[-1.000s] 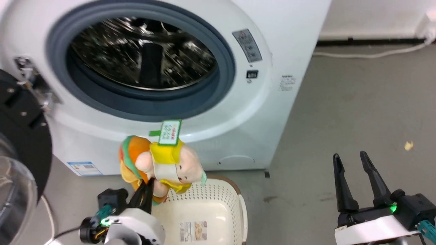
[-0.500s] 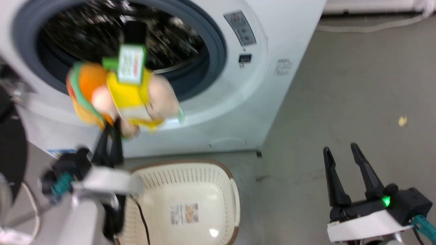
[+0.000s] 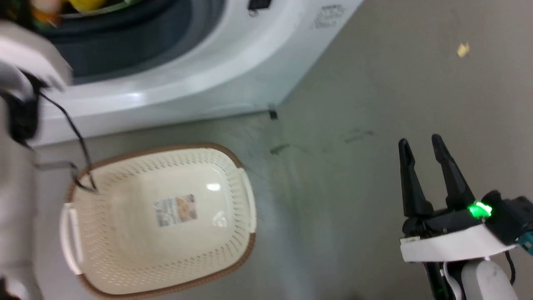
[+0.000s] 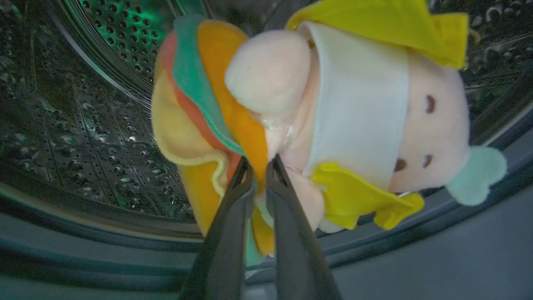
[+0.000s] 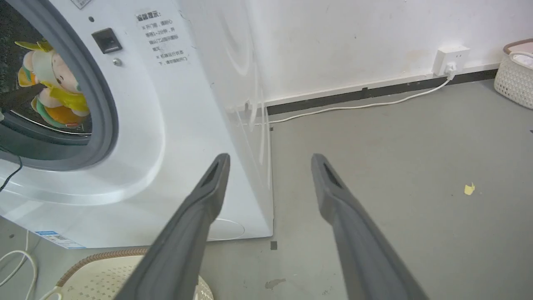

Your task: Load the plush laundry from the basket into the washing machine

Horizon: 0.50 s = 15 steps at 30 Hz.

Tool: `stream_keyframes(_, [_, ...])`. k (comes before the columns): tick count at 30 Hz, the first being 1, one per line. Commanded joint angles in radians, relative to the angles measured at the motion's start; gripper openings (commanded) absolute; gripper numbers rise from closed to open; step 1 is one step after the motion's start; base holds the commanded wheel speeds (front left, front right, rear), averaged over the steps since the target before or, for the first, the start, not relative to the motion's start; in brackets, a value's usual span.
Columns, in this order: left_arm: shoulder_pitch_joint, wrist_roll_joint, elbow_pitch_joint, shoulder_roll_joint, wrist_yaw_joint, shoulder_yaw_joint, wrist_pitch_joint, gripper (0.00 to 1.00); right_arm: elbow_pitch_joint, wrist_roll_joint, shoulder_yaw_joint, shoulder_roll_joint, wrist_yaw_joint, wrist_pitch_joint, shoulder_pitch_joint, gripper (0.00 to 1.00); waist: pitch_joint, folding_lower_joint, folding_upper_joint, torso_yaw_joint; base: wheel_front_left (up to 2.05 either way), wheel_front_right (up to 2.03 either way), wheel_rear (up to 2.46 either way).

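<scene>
Plush laundry (image 4: pixel 358 104) shows peach face, yellow clothes.

washing machine drum (image 4: pixel 95 125): shiny perforated steel; plush laundry (image 4: pixel 358 108): soft matt cloth; basket (image 3: pixel 137 166): glossy perforated plastic, woven brown rim

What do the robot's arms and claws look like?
Both the left claw and the right claw have two long, dark, pointy fingers. The right one has a black base, a white band, a glowing green light and a teal plug. The left arm is pale, with a thin black cable.
</scene>
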Motion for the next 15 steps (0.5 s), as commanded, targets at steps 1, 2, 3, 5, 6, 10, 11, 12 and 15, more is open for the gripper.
stream_keyframes(1, [-0.031, 0.008, 0.006, 0.011, -0.003, -0.001, 0.005, 0.00, -0.002, 0.007, 0.001, -0.002, -0.001, -0.005, -0.018, 1.00, 0.054, -0.0003, 0.0000, -0.047, 0.00, 0.00, 0.00])
stream_keyframes(2, [-0.064, 0.013, 0.031, 0.025, -0.006, -0.005, 0.026, 0.00, -0.002, 0.013, 0.001, -0.002, -0.001, -0.005, -0.022, 1.00, 0.065, -0.0003, 0.0000, -0.053, 0.00, 0.00, 0.00])
stream_keyframes(3, [-0.097, 0.019, 0.056, 0.035, -0.009, -0.010, 0.045, 0.00, -0.002, 0.018, 0.002, -0.002, -0.001, -0.005, -0.027, 1.00, 0.074, -0.0003, 0.0000, -0.056, 0.00, 0.00, 0.00])
stream_keyframes(5, [-0.156, 0.029, 0.100, 0.050, -0.012, -0.022, 0.073, 0.00, -0.002, 0.024, 0.004, -0.002, -0.001, -0.005, -0.035, 1.00, 0.092, -0.0003, 0.0000, -0.064, 0.00, 0.00, 0.00])
stream_keyframes(6, [-0.184, 0.040, 0.122, 0.059, -0.015, -0.031, 0.087, 0.00, -0.002, 0.028, 0.006, -0.002, -0.001, -0.005, -0.040, 1.00, 0.099, -0.0003, 0.0000, -0.067, 0.00, 0.00, 0.00])
stream_keyframes(10, [-0.285, 0.065, 0.206, 0.081, -0.016, -0.055, 0.116, 0.00, 0.000, 0.040, 0.010, -0.002, -0.001, -0.005, -0.053, 1.00, 0.117, -0.0003, 0.0000, -0.077, 0.00, 0.00, 0.00])
stream_keyframes(11, [-0.305, 0.070, 0.227, 0.084, -0.016, -0.060, 0.123, 0.00, 0.000, 0.043, 0.010, -0.002, -0.001, -0.005, -0.055, 1.00, 0.121, -0.0003, 0.0000, -0.078, 0.00, 0.00, 0.00])
stream_keyframes(12, [-0.322, 0.075, 0.248, 0.087, -0.015, -0.066, 0.128, 0.00, 0.001, 0.046, 0.012, -0.002, -0.001, -0.005, -0.058, 1.00, 0.123, -0.0003, 0.0000, -0.079, 0.00, 0.00, 0.00])
stream_keyframes(15, [-0.355, 0.088, 0.306, 0.094, -0.025, -0.088, 0.142, 0.00, 0.002, 0.051, 0.018, -0.002, -0.001, -0.005, -0.063, 1.00, 0.128, -0.0003, 0.0000, -0.083, 0.00, 0.00, 0.00])
